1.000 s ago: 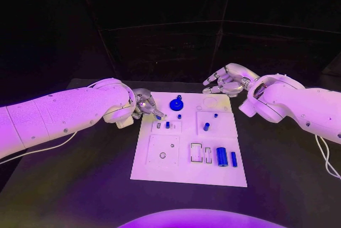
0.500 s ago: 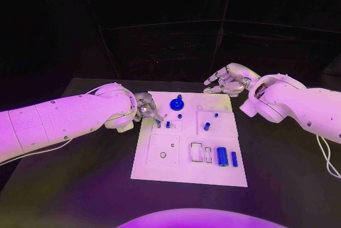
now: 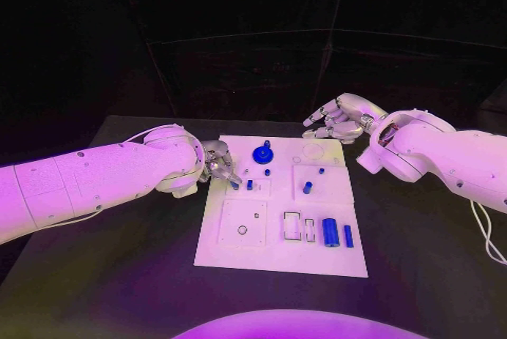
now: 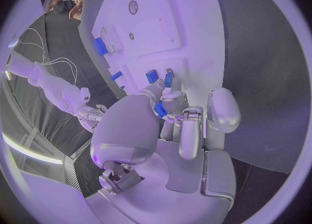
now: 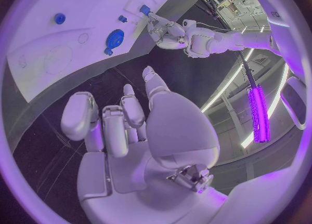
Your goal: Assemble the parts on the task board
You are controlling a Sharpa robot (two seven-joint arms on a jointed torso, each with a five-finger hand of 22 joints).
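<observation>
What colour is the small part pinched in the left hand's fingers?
Blue; the small part shows best in the left wrist view.

The left hand (image 4: pixel 170 130) rises over the edge of the white board (image 4: pixel 169 37), its fingertips pinching a small blue part (image 4: pixel 160 110). Just past the fingertips another blue part stands on the board: a block (image 4: pixel 151 76). Farther along lie a blue bar (image 4: pixel 116 76) and a larger blue cylinder (image 4: pixel 100 46) beside a rectangular recess. Two round holes (image 4: pixel 132 7) show in the board's far panels. The right hand (image 4: pixel 89 115) hangs off to one side, beyond the board.
</observation>
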